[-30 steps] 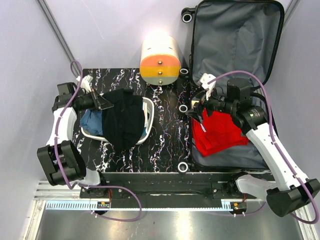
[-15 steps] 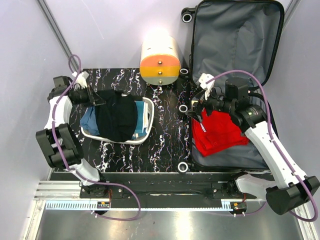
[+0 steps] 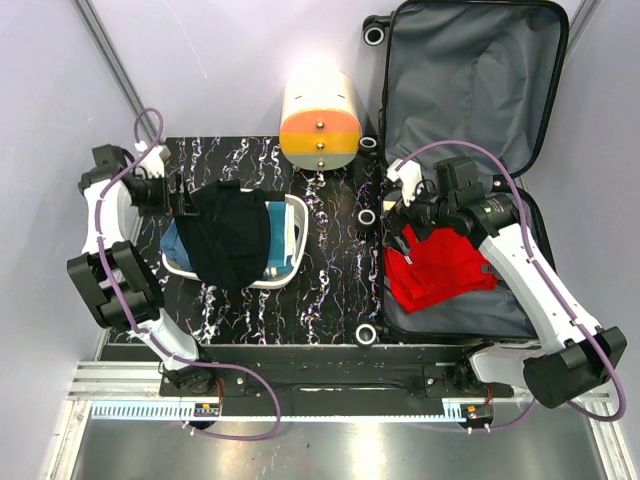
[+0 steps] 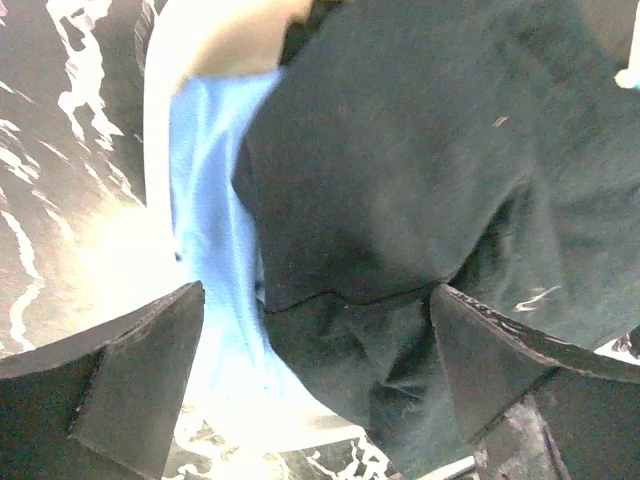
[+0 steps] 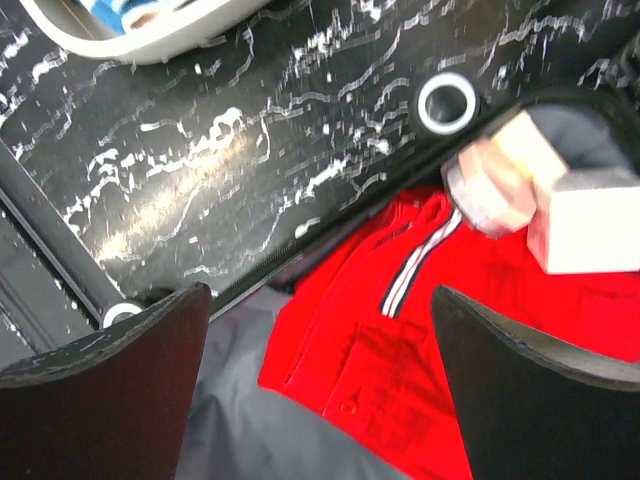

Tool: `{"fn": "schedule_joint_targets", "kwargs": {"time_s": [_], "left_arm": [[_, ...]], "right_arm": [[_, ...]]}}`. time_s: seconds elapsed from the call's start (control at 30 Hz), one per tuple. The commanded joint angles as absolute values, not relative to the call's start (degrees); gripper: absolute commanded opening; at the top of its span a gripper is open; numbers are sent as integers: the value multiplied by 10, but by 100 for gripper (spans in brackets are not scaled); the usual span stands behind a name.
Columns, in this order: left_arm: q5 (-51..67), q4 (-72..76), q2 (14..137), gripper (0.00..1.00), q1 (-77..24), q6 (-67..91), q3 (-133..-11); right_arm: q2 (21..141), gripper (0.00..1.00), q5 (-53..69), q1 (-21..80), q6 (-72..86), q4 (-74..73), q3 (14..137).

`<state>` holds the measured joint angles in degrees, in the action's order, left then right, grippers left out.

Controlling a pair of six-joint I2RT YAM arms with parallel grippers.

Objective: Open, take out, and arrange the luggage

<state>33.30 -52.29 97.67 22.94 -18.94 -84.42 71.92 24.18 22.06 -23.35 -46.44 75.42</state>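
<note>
- The luggage [image 3: 470,80] lies open at the tabletop's right edge, with a red garment [image 3: 445,270] in its near half.
- The right gripper [image 3: 398,222], jaws wide and empty, hovers over that garment's far-left corner, so it's clearly the nearer arm.
- From there the garment spreads right and nearward.
- The left gripper [image 3: 185,197], also spread and empty, sits beside the black garment [image 3: 230,235] on the tray [image 3: 300,225].

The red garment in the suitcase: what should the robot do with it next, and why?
Probably lower the right jaws onto the red garment and close. They hang open over it, it lies in the luggage, and the black garment already rests on the white tray.
</note>
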Motion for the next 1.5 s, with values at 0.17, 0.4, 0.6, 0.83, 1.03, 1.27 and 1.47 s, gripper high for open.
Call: {"fn": "schedule_joint_targets", "kwargs": {"time_s": [0.17, 0.4, 0.6, 0.83, 1.03, 1.27, 1.47], "left_arm": [[366, -560, 872, 99, 227, -236, -1014], [418, -548, 814, 99, 166, -214, -974], [399, -530, 785, 99, 99, -207, -941], [396, -529, 789, 99, 81, -187, -945], [403, -529, 795, 99, 76, -172, -943], [392, -529, 803, 99, 64, -164, -947], [388, -516, 803, 99, 61, -155, -938]], "right_arm": [[707, 100, 199, 64, -264, -579, 709], [808, 95, 254, -139, -367, -599, 730], [929, 90, 258, -203, -409, -603, 783], [1020, 87, 272, -208, -411, -572, 824], [1078, 84, 275, -208, -417, -556, 843], [1121, 78, 309, -207, -434, -566, 834], [1144, 56, 350, -208, -439, -605, 843]]}}
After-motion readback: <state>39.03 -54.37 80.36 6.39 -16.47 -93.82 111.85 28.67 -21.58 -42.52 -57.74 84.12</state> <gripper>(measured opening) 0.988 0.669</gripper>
